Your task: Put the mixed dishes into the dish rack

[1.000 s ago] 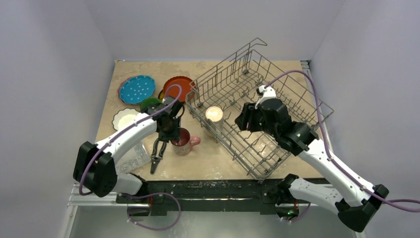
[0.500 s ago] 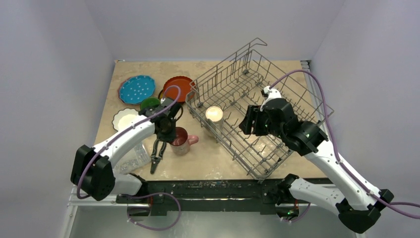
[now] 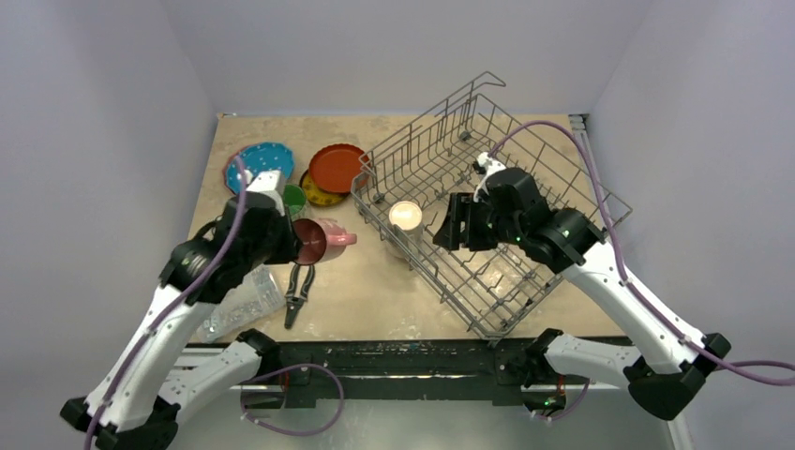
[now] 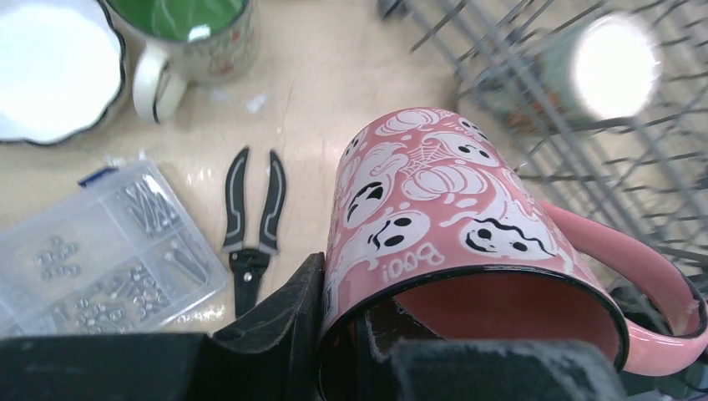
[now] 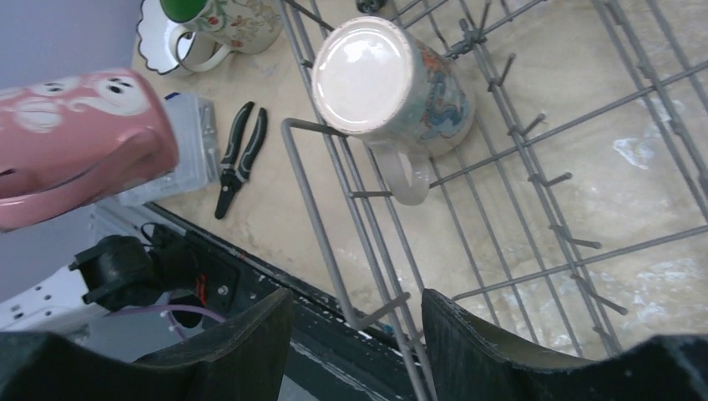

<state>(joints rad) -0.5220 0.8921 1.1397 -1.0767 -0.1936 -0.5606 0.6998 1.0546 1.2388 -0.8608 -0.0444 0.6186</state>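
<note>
The left gripper (image 4: 338, 322) has raised the pink ghost mug (image 4: 417, 209) off the desk (image 3: 375, 291), jaws clenched on its rim. The mug now hangs tipped sideways, left of the dish rack (image 3: 562, 178). The right gripper (image 5: 359, 334), jaws released and empty, has shifted slightly left over the rack.

We see the left gripper (image 4: 338, 334) now clamped on the rim of the pink ghost-patterned ceramic mug (image 3: 317, 241), which has left the beige tabletop (image 3: 394, 291) and hangs tipped on its side, handle toward 3 o'clock. The left arm (image 3: 178, 291) has swung back toward 9 o'clock, uncovering the green-lined cream mug (image 3: 293, 197) and the round yellow plate (image 3: 321, 196). The right gripper (image 3: 450, 225) has slid slightly toward 9 o'clock over the grey wire dish rack (image 3: 555, 178).
</note>
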